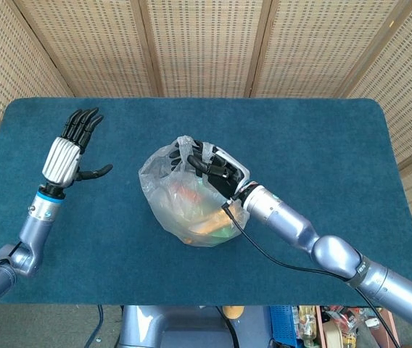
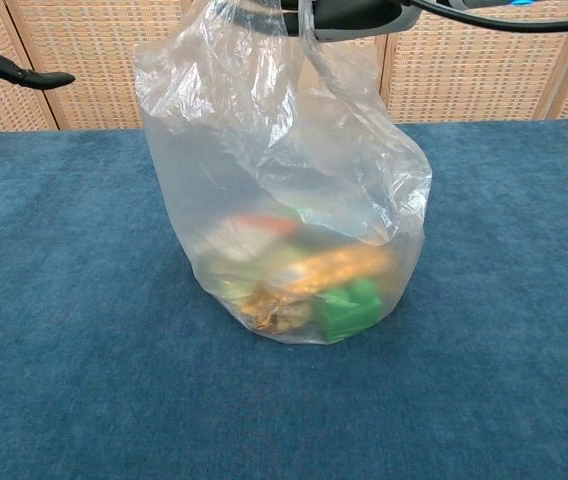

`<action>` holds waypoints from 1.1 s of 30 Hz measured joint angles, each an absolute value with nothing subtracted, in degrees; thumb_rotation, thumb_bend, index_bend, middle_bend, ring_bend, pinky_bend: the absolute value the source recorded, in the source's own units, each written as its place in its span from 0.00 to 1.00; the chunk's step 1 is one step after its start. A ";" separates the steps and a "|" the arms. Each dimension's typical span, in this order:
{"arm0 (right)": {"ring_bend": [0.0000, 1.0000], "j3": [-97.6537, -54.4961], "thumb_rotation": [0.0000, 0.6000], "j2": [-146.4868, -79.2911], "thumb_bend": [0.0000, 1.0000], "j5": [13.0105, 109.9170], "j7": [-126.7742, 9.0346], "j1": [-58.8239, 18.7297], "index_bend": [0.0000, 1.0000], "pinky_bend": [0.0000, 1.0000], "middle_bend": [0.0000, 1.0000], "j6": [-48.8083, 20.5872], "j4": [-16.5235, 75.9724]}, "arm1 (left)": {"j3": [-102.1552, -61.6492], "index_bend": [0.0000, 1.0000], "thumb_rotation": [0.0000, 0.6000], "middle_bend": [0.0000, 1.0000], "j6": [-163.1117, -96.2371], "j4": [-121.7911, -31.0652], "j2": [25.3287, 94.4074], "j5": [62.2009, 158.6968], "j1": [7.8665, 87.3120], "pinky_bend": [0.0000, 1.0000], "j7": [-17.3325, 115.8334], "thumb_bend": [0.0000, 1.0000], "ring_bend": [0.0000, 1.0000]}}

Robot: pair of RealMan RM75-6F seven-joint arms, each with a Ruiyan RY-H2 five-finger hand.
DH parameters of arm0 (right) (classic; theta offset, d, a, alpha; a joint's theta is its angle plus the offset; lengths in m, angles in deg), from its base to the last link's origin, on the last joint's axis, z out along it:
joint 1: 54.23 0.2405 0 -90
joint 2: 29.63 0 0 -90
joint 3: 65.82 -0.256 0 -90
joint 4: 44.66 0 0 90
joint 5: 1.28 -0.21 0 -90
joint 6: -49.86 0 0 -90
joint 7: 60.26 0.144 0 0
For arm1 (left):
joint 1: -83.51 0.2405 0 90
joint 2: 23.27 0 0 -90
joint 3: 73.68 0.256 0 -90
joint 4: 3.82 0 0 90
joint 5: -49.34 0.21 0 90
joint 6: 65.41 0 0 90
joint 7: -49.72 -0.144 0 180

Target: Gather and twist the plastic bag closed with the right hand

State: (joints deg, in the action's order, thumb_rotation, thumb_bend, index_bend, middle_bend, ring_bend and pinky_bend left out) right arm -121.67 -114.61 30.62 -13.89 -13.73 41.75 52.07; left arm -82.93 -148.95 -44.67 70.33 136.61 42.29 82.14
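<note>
Right hand point(image 1: 217, 168): fingers curled into the bunched top of the bag point(image 1: 184, 199), gripping the gathered film. In the chest view only its underside shows at the upper edge, film hanging from it.

Left hand point(image 1: 64, 152): fingers spread and raised, thumb out to the side, holding nothing, well apart from the bag on its left.

Bag stands near the middle of the table point(image 1: 322, 138), base resting on the blue cloth.

Risks, judged: the gather looks partial. A loose flap of film stands free beside the grip, so a twist could leave the mouth part open. The film is thin and slick, so it may slip through the fingers. With no second hand steadying it, twisting could turn or tip the whole bag.

Bag look: clear, crinkled, slack above; orange, green and brown items lie heaped at the bottom.
</note>
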 measured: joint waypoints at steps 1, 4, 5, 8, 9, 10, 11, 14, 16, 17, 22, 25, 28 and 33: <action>0.36 -121.64 1.00 -114.47 0.55 30.67 -13.80 -13.76 0.31 0.36 0.38 41.79 52.16 | -83.01 0.00 1.00 0.00 -148.88 -44.84 69.76 136.42 42.55 0.00 82.24 0.19 0.00; 0.39 -121.41 1.00 -113.77 0.55 30.86 -13.71 -13.74 0.29 0.42 0.42 41.96 52.59 | -83.16 0.00 1.00 0.00 -148.73 -45.59 68.19 135.90 43.36 0.00 82.41 0.19 0.00; 0.40 -121.30 1.00 -113.44 0.55 30.91 -13.67 -13.72 0.29 0.44 0.43 42.19 52.80 | -83.19 0.00 1.00 0.00 -148.70 -45.86 67.69 135.76 43.64 0.00 82.42 0.19 0.00; 0.42 -121.00 1.00 -112.48 0.55 31.04 -13.58 -13.58 0.29 0.50 0.45 42.89 53.34 | -83.12 0.00 1.00 0.00 -148.38 -46.53 66.13 135.30 44.69 0.00 82.30 0.19 0.00; 0.42 -120.87 1.00 -112.19 0.55 31.06 -13.53 -13.49 0.29 0.51 0.46 43.08 53.47 | -83.09 0.00 1.00 0.00 -148.26 -46.78 65.70 135.16 45.04 0.00 82.28 0.19 0.00; 0.42 -120.71 1.00 -111.90 0.55 31.08 -13.49 -13.36 0.30 0.51 0.47 43.27 53.59 | -83.05 0.00 1.00 0.00 -148.09 -47.13 65.17 134.95 45.49 0.00 82.30 0.19 0.00; 0.42 -120.46 1.00 -111.55 0.55 31.08 -13.41 -13.14 0.31 0.52 0.47 43.36 53.74 | -83.05 0.00 1.00 0.00 -147.98 -47.35 64.79 134.75 45.81 0.00 82.37 0.19 0.00; 0.44 -120.05 1.00 -110.99 0.56 31.05 -13.19 -12.61 0.32 0.53 0.49 43.17 54.06 | -83.14 0.00 1.00 0.00 -147.79 -47.77 63.81 134.14 46.81 0.00 82.95 0.19 0.00; 0.45 -119.87 1.00 -110.76 0.57 31.07 -13.15 -12.29 0.33 0.54 0.50 42.92 54.19 | -83.23 0.00 1.00 0.00 -147.73 -47.78 63.41 133.83 47.30 0.00 83.27 0.19 0.00; 0.45 -119.76 1.00 -110.63 0.57 31.09 -13.12 -12.11 0.33 0.55 0.50 42.73 54.27 | -83.25 0.00 1.00 0.00 -147.74 -47.76 63.26 133.74 47.51 0.00 83.42 0.19 0.00; 0.37 -118.78 1.00 -110.00 0.57 31.13 -13.10 -11.25 0.32 0.41 0.49 41.57 54.46 | -83.37 0.00 1.00 0.00 -148.27 -48.01 62.33 133.42 48.81 0.00 84.39 0.19 0.00; 0.36 -117.88 1.00 -109.49 0.57 31.01 -13.17 -10.72 0.32 0.33 0.48 40.70 54.51 | -83.26 0.00 1.00 0.00 -148.61 -48.33 61.80 133.49 49.40 0.00 84.43 0.19 0.00; 0.38 -116.90 1.00 -108.94 0.57 30.61 -13.15 -10.05 0.32 0.40 0.48 38.71 54.70 | -83.23 0.00 1.00 0.00 -149.11 -48.74 61.37 133.66 49.83 0.00 84.24 0.19 0.00; 0.37 -116.34 1.00 -108.28 0.58 30.03 -12.58 -9.32 0.32 0.41 0.48 35.32 55.58 | -83.43 0.00 1.00 0.00 -149.93 -49.47 60.97 133.90 50.28 0.00 83.88 0.19 0.00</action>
State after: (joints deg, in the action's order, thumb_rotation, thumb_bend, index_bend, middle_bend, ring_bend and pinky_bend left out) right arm -116.34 -108.28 30.03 -12.58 -9.32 35.32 55.58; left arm -83.43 -149.93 -49.47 60.97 133.90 50.28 83.88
